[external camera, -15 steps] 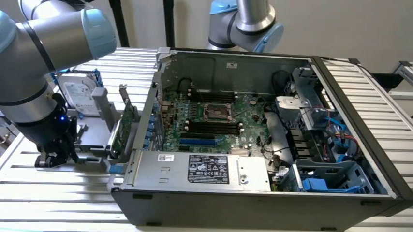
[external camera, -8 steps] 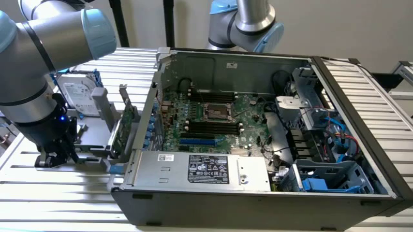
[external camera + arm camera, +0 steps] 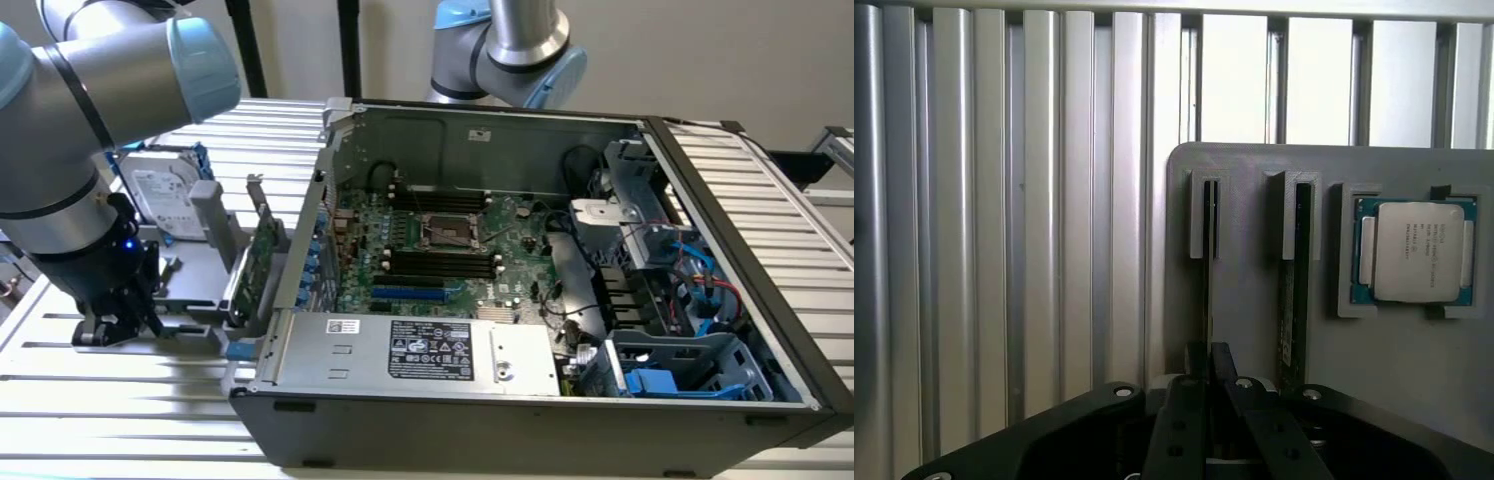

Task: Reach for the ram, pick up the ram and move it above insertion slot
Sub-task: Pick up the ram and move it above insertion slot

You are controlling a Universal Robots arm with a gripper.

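The ram [image 3: 1209, 280] — a thin green circuit-board stick seen edge-on — stands in one groove of the grey plastic holder [image 3: 1244, 300], with a second stick [image 3: 1291, 290] in the groove just beside it and a silver-lidded square processor [image 3: 1419, 250] in the holder's pocket beyond that. Your black gripper [image 3: 1209, 358] sits at the near end of the holder, its two fingers drawn almost together on the ram's edge; I judge it clamped on the stick, which has not yet left its groove. So you are at the pick-up step: the reach is done, the lift is not.

In the exterior view the gripper [image 3: 118, 322] is low over the holder on the slatted aluminium counter [image 3: 134, 400], and the long black insertion slot [image 3: 438, 262] lies well apart from the holder, inside the open computer case [image 3: 534, 420]. Getting the ram out calls for a straight pull along the groove — any tilt could bind the board or nudge its neighbour.
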